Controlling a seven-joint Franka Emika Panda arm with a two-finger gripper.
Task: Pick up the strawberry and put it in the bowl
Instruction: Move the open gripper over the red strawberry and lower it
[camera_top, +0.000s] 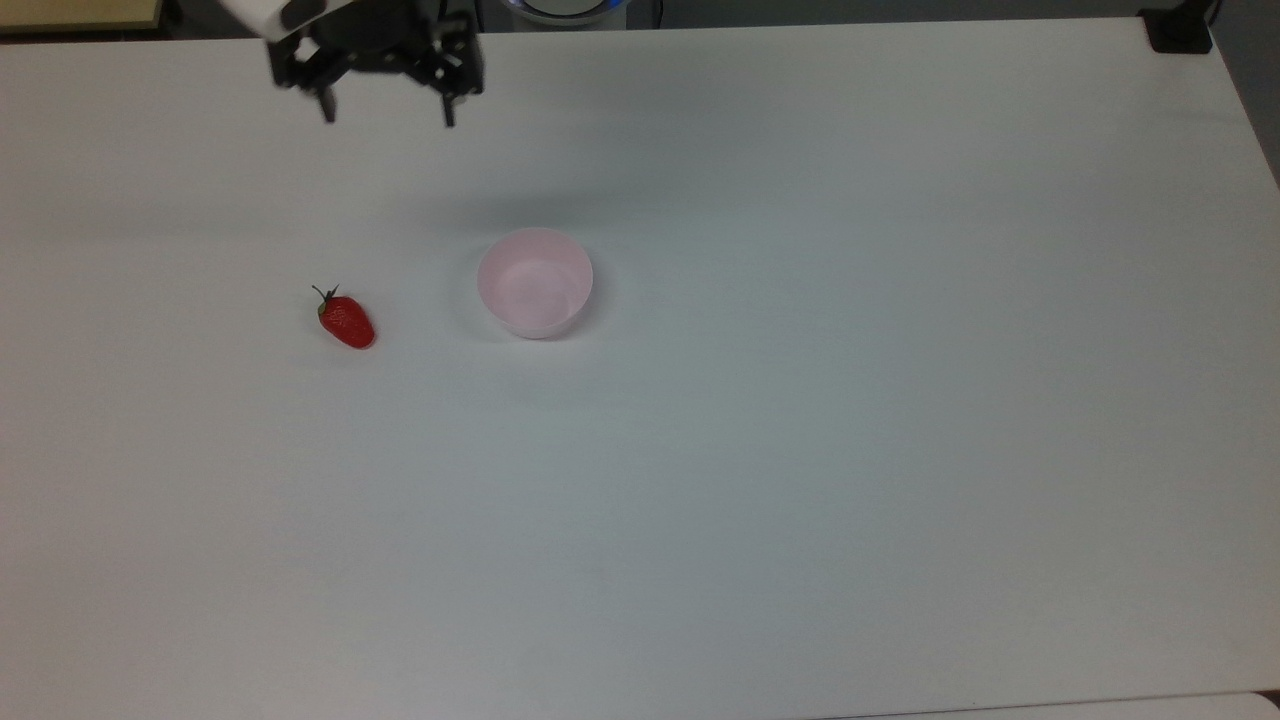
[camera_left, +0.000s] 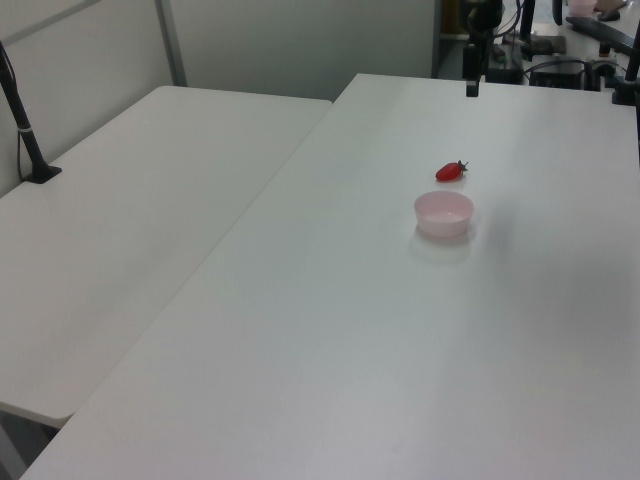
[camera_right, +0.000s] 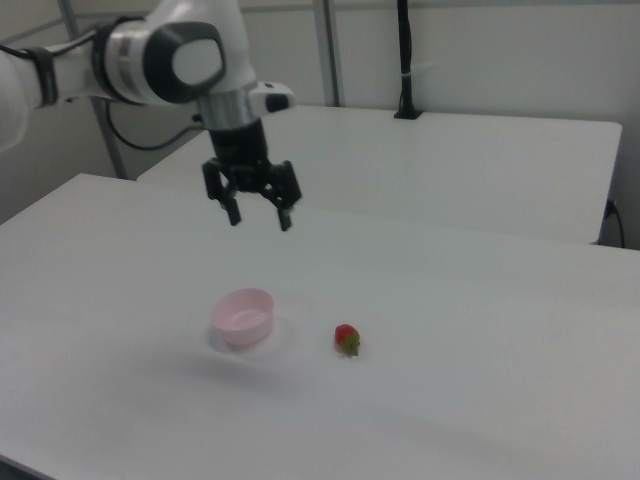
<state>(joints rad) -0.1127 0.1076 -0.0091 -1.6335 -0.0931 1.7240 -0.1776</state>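
One strawberry (camera_top: 346, 322) is lying on the white tabletop (camera_top: 800, 450), well apart from everything but the bowl; its green stem is pointing toward the top view's upper left. One pale pink bowl (camera_top: 535, 282) is sitting upright near it, to the top view's right of the strawberry, the two not touching; nothing is lying inside the bowl. One gripper (camera_top: 386, 113) is hanging in the air above the tabletop, away from both things; its jaws are standing released, spread wide and holding nothing. In the right view the gripper (camera_right: 258, 217) is hovering above and behind the bowl (camera_right: 243, 316), with the strawberry (camera_right: 347, 339) lying to the right view's right of it; a second white tabletop (camera_left: 130, 230) is standing alongside.
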